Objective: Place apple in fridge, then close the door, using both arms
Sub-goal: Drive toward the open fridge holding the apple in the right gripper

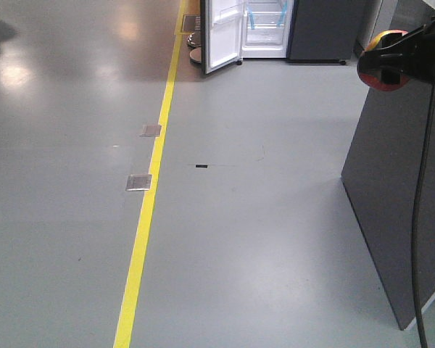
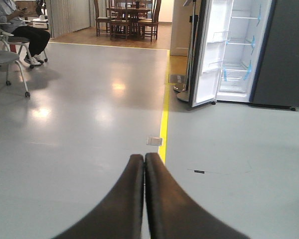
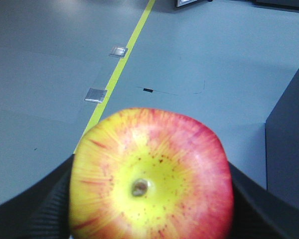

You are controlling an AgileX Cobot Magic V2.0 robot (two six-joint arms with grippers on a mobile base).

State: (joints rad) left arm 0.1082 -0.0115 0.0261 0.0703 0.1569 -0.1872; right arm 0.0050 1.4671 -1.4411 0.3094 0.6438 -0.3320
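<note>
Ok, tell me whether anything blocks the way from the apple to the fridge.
Nothing visible does. The apple, gripped in the right jaws, faces bare floor up to the fridge, whose door stands open. A yellow tape line and floor plates lie left of that path; a dark panel stands to its right.

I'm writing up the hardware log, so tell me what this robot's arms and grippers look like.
Both look black. The left gripper has two long, smooth fingers that curve and taper to narrow rounded tips. The right gripper has fingers with a fine woven-looking texture in the wrist view. A thin black cable hangs beside the right arm.
</note>
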